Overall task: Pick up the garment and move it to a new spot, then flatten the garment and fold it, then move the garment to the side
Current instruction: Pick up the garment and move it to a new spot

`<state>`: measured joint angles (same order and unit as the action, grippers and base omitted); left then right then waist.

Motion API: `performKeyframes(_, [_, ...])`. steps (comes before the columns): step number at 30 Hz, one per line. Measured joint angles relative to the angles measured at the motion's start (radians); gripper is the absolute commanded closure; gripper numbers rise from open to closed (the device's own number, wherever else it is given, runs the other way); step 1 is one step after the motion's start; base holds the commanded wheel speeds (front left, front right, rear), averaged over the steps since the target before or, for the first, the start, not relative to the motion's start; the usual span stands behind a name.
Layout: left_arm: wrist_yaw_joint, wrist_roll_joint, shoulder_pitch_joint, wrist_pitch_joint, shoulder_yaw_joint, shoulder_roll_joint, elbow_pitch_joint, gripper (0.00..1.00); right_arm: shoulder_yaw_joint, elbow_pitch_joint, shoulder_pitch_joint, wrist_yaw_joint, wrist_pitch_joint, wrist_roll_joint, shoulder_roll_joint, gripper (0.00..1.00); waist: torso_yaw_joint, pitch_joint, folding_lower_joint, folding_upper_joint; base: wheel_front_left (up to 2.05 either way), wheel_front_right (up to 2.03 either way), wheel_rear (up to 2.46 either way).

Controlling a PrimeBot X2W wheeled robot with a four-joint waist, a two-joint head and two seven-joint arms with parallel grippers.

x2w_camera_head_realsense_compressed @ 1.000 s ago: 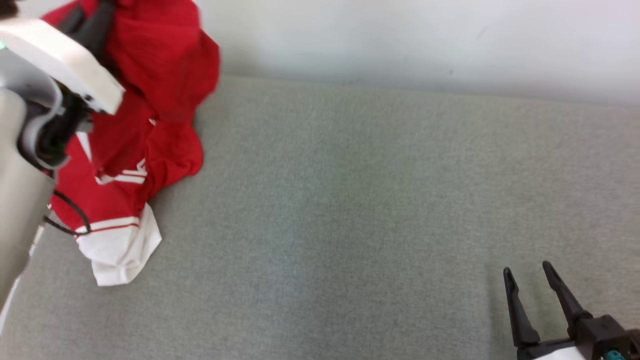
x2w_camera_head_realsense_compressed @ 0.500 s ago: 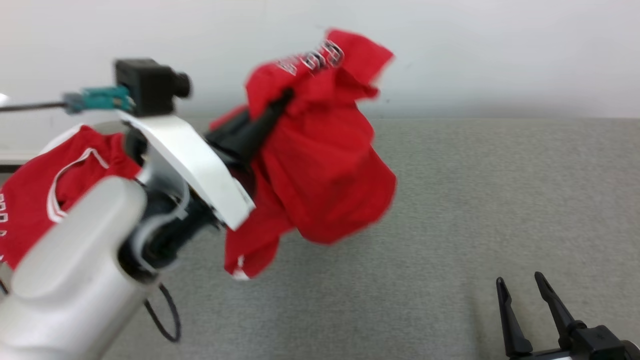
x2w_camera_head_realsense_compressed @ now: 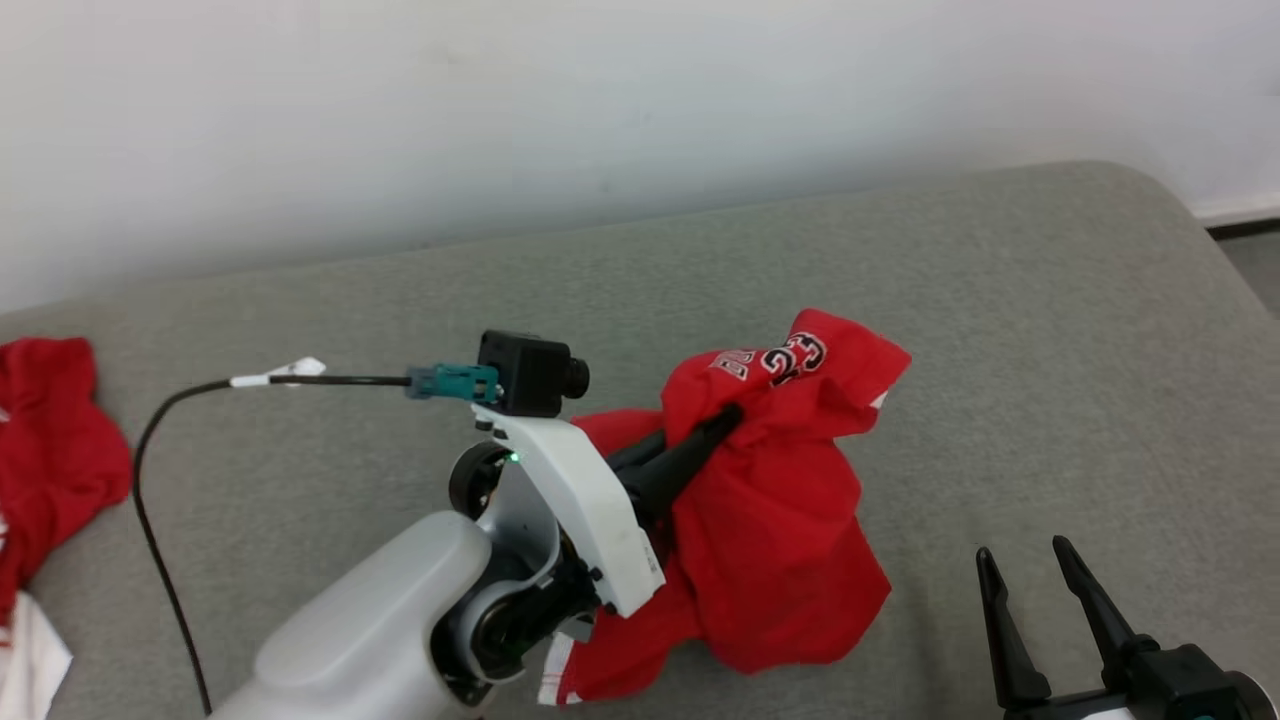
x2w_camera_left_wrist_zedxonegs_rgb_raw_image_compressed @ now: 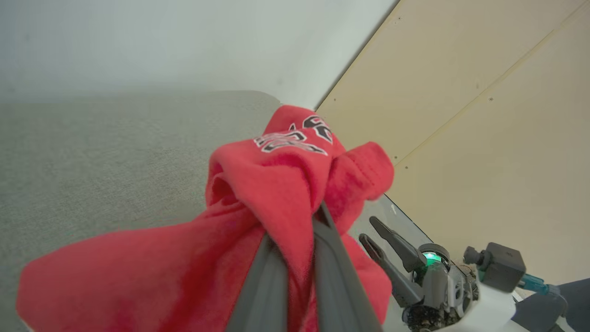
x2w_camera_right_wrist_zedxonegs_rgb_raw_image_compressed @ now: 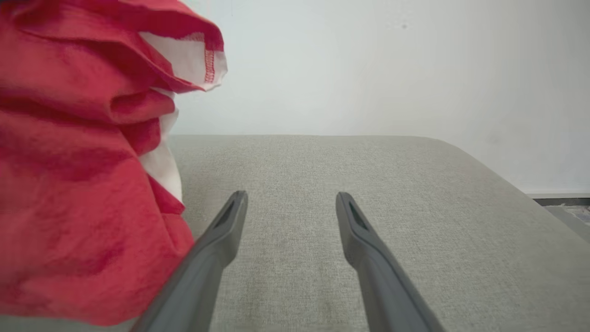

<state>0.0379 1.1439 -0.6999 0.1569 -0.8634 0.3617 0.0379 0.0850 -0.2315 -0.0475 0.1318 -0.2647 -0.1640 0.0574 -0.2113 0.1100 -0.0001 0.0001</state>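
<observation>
The garment [x2w_camera_head_realsense_compressed: 780,520] is a red jersey with white trim and lettering, bunched up and hanging from my left gripper [x2w_camera_head_realsense_compressed: 735,415] above the middle of the grey padded surface [x2w_camera_head_realsense_compressed: 1000,330]. In the left wrist view the two fingers [x2w_camera_left_wrist_zedxonegs_rgb_raw_image_compressed: 332,258] are pinched shut on a fold of the red garment [x2w_camera_left_wrist_zedxonegs_rgb_raw_image_compressed: 276,184], their tips buried in the cloth. My right gripper [x2w_camera_head_realsense_compressed: 1020,560] stands open at the lower right with nothing between its fingers. In the right wrist view the open right gripper [x2w_camera_right_wrist_zedxonegs_rgb_raw_image_compressed: 291,198] has the garment [x2w_camera_right_wrist_zedxonegs_rgb_raw_image_compressed: 83,184] hanging just to its left.
Another red and white piece of clothing [x2w_camera_head_realsense_compressed: 50,450] lies at the surface's far left edge. A black cable [x2w_camera_head_realsense_compressed: 160,430] loops from the left wrist camera. The padded surface ends in a rounded corner at the right, with floor [x2w_camera_head_realsense_compressed: 1250,260] beyond and a pale wall behind.
The head camera has turned. My left gripper has lifted the garment off the pile at the left and carried it right, to the middle of the surface. The right gripper stays open.
</observation>
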Motion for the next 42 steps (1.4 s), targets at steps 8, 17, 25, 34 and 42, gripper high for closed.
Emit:
performKeyframes(8, [-0.007,-0.028,-0.043,-0.031,-0.003,-0.034,0.274,1.0,0.009,0.009,-0.014,0.0,0.0,-0.002,-0.004,0.0,-0.083,0.049,0.0001,-0.0001,0.0,0.0,0.0])
performKeyframes(17, [-0.043,-0.143,-0.152,-0.179,0.002,-0.032,0.58,1.0,0.009,0.017,-0.025,0.0,0.0,-0.015,-0.006,0.0,-0.11,0.106,0.0001,-0.0001,0.0,0.0,0.0])
performKeyframes(25, [-0.092,-0.16,-0.194,-0.318,0.02,-0.079,0.77,0.0,0.02,0.01,-0.044,0.0,0.0,-0.023,-0.007,0.0,-0.08,0.109,0.0001,-0.0001,0.0,0.0,0.0])
performKeyframes(34, [-0.114,-0.203,-0.162,-0.415,0.06,-0.093,0.793,0.0,-0.015,0.017,-0.032,0.0,0.0,-0.011,-0.007,0.0,-0.019,0.069,0.0001,-0.0001,0.0,0.0,0.0])
performKeyframes(42, [-0.056,-0.314,0.047,-0.421,0.218,-0.088,0.604,0.0,-0.068,0.025,0.009,0.0,0.0,0.014,-0.007,0.0,0.058,0.006,0.0001,-0.0001,0.0,0.0,0.0])
